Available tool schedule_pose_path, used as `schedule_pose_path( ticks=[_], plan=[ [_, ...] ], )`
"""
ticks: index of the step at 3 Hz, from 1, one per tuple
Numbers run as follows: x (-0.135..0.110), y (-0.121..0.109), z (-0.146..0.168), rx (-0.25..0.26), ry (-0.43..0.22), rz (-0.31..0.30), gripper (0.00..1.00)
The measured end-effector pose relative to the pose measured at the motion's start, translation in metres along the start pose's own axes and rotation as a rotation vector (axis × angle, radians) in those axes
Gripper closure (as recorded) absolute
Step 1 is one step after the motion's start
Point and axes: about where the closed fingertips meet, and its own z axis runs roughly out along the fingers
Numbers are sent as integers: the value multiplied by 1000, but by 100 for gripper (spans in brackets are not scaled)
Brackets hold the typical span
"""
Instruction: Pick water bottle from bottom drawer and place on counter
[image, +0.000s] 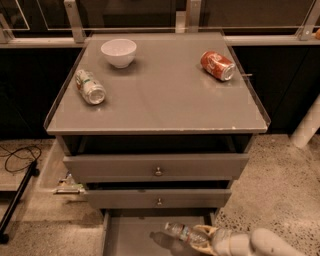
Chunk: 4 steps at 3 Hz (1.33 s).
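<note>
One gripper (204, 236) reaches in from the lower right over the open bottom drawer (125, 235), its pale fingers (207, 231) closed round the base end of the water bottle (181, 233). The bottle lies sideways, its long axis running left from the pincer and its cap pointing away from the arm. Past the two upper drawers (200, 167), the counter (165, 105) sits up and back from the bottle, so I judge the next move is a lift clear of those fronts, landing short of the silver-green can (90, 86), bowl (119, 52) and soda can (217, 65).
</note>
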Motion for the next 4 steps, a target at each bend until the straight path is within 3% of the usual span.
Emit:
schedule_pose_path(
  ticks=[2,3,4],
  plan=[
    [-100,-23,-116,63,74,-115,100],
    [-122,-41,-141,94,120,-177,100],
    [-121,-41,-140,92,121,-177,100]
  ],
)
